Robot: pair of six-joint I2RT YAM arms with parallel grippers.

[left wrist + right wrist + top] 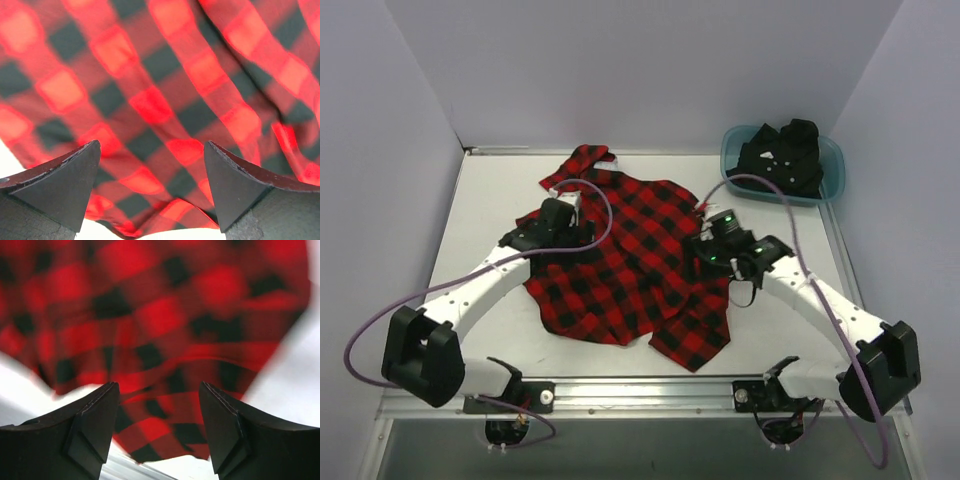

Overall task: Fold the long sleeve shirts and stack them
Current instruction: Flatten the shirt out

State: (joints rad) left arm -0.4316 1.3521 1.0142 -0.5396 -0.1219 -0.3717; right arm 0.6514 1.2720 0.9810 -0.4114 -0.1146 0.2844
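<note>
Shirts: one flannel shirt (640, 255), one black shirt (788, 152).

Soft even light, faint shadows; flannel (165, 315) badly blurred in right wrist view

The flannel shirt (640, 260) lies spread mid-frame on the table (490, 200); the other shirt (785, 150) sits in the tub (732, 165), upper right.

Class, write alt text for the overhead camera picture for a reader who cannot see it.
A red-and-black checked shirt lies rumpled on a white table, the left pincer and right pincer over its two sides. A black shirt fills a teal tub at the far right corner.
</note>
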